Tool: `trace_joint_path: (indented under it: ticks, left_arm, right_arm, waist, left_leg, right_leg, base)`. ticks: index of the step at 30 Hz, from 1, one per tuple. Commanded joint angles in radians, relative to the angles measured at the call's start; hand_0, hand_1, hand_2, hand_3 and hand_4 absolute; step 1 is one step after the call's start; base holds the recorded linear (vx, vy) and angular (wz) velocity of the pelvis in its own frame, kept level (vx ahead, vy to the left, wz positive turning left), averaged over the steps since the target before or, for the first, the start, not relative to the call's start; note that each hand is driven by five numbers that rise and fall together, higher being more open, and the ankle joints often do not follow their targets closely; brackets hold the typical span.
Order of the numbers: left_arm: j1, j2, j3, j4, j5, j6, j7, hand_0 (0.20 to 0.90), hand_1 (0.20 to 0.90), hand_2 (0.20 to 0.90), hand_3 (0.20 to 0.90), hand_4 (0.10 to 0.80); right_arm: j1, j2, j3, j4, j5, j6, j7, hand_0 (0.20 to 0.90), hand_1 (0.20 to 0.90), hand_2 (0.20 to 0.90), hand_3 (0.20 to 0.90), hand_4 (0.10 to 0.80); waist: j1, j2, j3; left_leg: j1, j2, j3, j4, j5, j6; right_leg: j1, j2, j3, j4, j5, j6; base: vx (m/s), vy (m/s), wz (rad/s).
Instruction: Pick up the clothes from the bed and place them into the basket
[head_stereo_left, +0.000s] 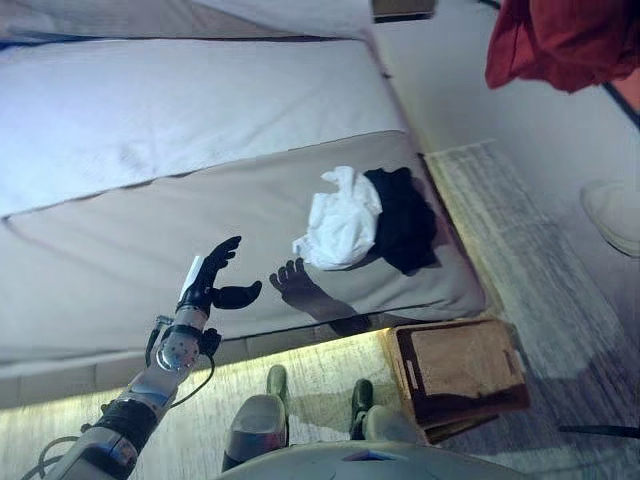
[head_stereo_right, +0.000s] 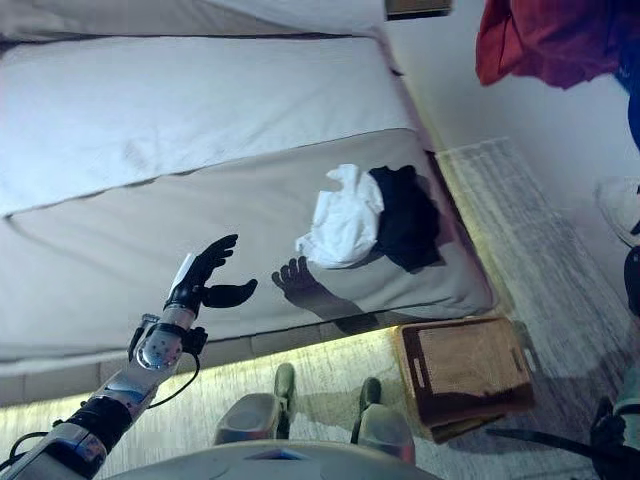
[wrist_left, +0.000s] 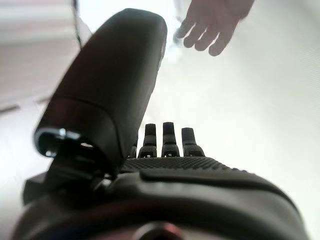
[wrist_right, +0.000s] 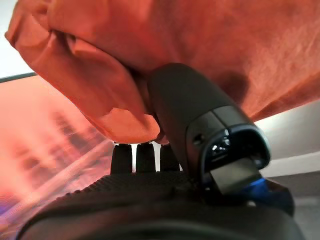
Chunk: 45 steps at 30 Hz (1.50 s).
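Observation:
A white garment (head_stereo_left: 342, 220) and a black garment (head_stereo_left: 405, 220) lie bunched together on the bed (head_stereo_left: 150, 230) near its right corner. My left hand (head_stereo_left: 212, 280) hovers open over the bed's near edge, left of the white garment and apart from it; its straight fingers show in the left wrist view (wrist_left: 165, 137). My right hand (wrist_right: 190, 115) is shut on a red garment (wrist_right: 200, 40), pinched between thumb and fingers. The red garment (head_stereo_left: 565, 40) hangs high at the far right, over the floor. The brown basket (head_stereo_left: 400, 365) stands on the floor at the bed's near right corner.
A pale striped rug (head_stereo_left: 520, 240) runs along the bed's right side. A person's light shoe (head_stereo_left: 612, 215) stands at the right edge. A light strip glows under the bed's near edge.

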Motion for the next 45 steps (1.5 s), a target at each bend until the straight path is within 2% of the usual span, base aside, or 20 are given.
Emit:
trace_joint_path:
  ticks: [1, 5, 8, 12, 17, 25, 34, 35, 36, 45]
  left_arm:
    - [-0.025, -0.028, -0.005, 0.040, 0.056, -0.103, 0.013, 0.900, 0.900, 0.900, 0.900, 0.800]
    - [-0.074, -0.046, 0.001, 0.053, 0.083, -0.089, 0.014, 0.900, 0.900, 0.900, 0.900, 0.800]
    - [-0.106, -0.054, 0.006, 0.065, 0.089, -0.070, -0.006, 0.900, 0.900, 0.900, 0.900, 0.800]
    - [-0.135, -0.079, -0.007, 0.090, 0.111, -0.052, -0.018, 0.900, 0.900, 0.900, 0.900, 0.800]
    - [-0.142, -0.101, -0.018, 0.111, 0.120, -0.051, -0.028, 0.900, 0.900, 0.900, 0.900, 0.800]
    - [-0.136, -0.131, -0.039, 0.150, 0.126, -0.063, -0.053, 0.900, 0.900, 0.900, 0.900, 0.800]
    - [-0.158, -0.145, -0.063, 0.202, 0.131, -0.073, -0.055, 0.900, 0.900, 0.900, 0.900, 0.800]
    - [-0.159, -0.146, -0.062, 0.206, 0.132, -0.076, -0.055, 0.900, 0.900, 0.900, 0.900, 0.800]
    - [-0.159, -0.147, -0.062, 0.209, 0.131, -0.080, -0.054, 0.900, 0.900, 0.900, 0.900, 0.800]
    - [-0.156, -0.148, -0.058, 0.230, 0.134, -0.102, -0.048, 0.900, 0.900, 0.900, 0.900, 0.800]
  right_arm:
    - [0.093, -0.088, -0.029, -0.068, -0.067, -0.058, -0.030, 0.300, 0.300, 0.300, 0.200, 0.100]
    - [0.359, -0.058, -0.185, -0.138, -0.047, -0.063, -0.004, 0.300, 0.300, 0.300, 0.200, 0.100]
    - [0.519, -0.004, -0.283, -0.176, -0.022, -0.068, 0.026, 0.300, 0.300, 0.300, 0.200, 0.100]
    - [0.674, 0.091, -0.330, -0.186, -0.066, -0.096, 0.081, 0.300, 0.300, 0.300, 0.200, 0.100]
    - [0.737, 0.159, -0.330, -0.121, -0.094, -0.115, 0.112, 0.300, 0.300, 0.300, 0.200, 0.100]
    - [0.774, 0.261, -0.330, 0.038, -0.106, -0.177, 0.106, 0.300, 0.300, 0.300, 0.200, 0.100]
    - [0.740, 0.312, -0.282, 0.135, -0.134, -0.209, 0.073, 0.300, 0.300, 0.300, 0.200, 0.100]
    - [0.738, 0.314, -0.279, 0.141, -0.144, -0.207, 0.070, 0.516, 0.516, 0.516, 0.453, 0.353]
    - [0.739, 0.318, -0.277, 0.149, -0.156, -0.207, 0.060, 0.900, 0.900, 0.900, 0.900, 0.800]
    - [0.747, 0.348, -0.261, 0.212, -0.176, -0.182, 0.039, 0.900, 0.900, 0.900, 0.900, 0.800]
  waist:
    - [-0.051, 0.019, -0.154]
    - [-0.103, 0.020, -0.152]
    - [-0.140, 0.022, -0.147]
    - [-0.182, 0.027, -0.143]
    - [-0.200, 0.035, -0.139]
    - [-0.196, 0.057, -0.135]
    - [-0.184, 0.078, -0.127]
    - [-0.182, 0.080, -0.126]
    - [-0.181, 0.082, -0.126]
    - [-0.160, 0.082, -0.129]
  left_leg:
    - [-0.018, 0.056, 0.022, 0.021, -0.100, -0.016]
    - [-0.007, 0.061, 0.050, 0.005, -0.106, -0.009]
    - [0.001, 0.064, 0.077, 0.013, -0.120, -0.002]
    - [0.007, 0.069, 0.106, 0.035, -0.135, 0.004]
    - [0.018, 0.075, 0.134, 0.038, -0.141, 0.002]
    - [0.019, 0.080, 0.150, 0.041, -0.140, -0.007]
    - [0.008, 0.082, 0.144, 0.038, -0.130, -0.014]
    - [0.007, 0.082, 0.143, 0.036, -0.129, -0.014]
    - [0.007, 0.081, 0.141, 0.034, -0.128, -0.015]
    - [0.009, 0.081, 0.123, 0.019, -0.118, -0.017]
  right_leg:
    - [-0.076, 0.031, 0.028, 0.084, -0.038, 0.005]
    - [-0.093, 0.042, 0.086, 0.072, -0.024, 0.012]
    - [-0.104, 0.051, 0.118, 0.086, -0.028, 0.013]
    - [-0.115, 0.065, 0.154, 0.096, -0.029, 0.011]
    - [-0.114, 0.076, 0.168, 0.088, -0.025, 0.009]
    - [-0.116, 0.081, 0.155, 0.077, -0.020, 0.007]
    - [-0.125, 0.078, 0.135, 0.076, -0.018, 0.007]
    - [-0.125, 0.078, 0.133, 0.075, -0.018, 0.007]
    - [-0.124, 0.077, 0.131, 0.073, -0.018, 0.007]
    - [-0.116, 0.073, 0.114, 0.064, -0.015, 0.007]
  base:
    - [-0.011, -0.016, -0.43]
    - [-0.049, -0.037, -0.35]
    - [-0.026, -0.043, -0.34]
    - [-0.013, -0.053, -0.37]
    - [-0.002, -0.051, -0.18]
    - [-0.010, -0.064, -0.06]
    - [-0.015, -0.032, 0.03]
    - [-0.015, -0.004, 0.13]
    - [-0.007, -0.004, 0.06]
    - [0.002, -0.006, 0.05]
